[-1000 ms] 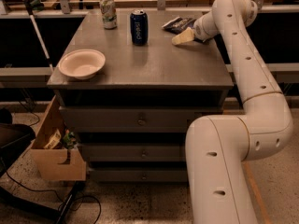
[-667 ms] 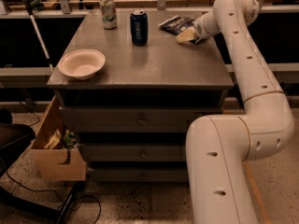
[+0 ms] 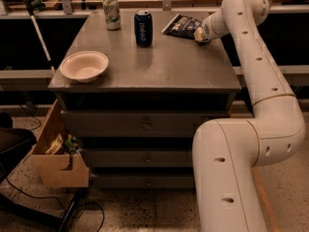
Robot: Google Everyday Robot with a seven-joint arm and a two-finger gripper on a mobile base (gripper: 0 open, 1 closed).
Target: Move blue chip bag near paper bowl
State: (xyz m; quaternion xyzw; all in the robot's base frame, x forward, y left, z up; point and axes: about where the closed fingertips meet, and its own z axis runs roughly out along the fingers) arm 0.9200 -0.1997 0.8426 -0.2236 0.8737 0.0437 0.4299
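On grey cabinet top (image 3: 169, 66), hand (image 3: 200, 35) at blue chip bag (image 3: 181, 24), grip unclear, paper bowl (image 3: 84, 65) well apart.

The blue can (image 3: 143, 28) shows a vertical white word, seemingly "pepsi". Lettering on the blue chip bag (image 3: 181, 25), at nine o'clock of the gripper (image 3: 200, 35), is unreadable.

Blue chip bag (image 3: 182, 25) dark navy with white lettering, paper bowl (image 3: 84, 65) cream, surface (image 3: 164, 62) grey, off-white hand (image 3: 199, 35) at the bag's right edge.
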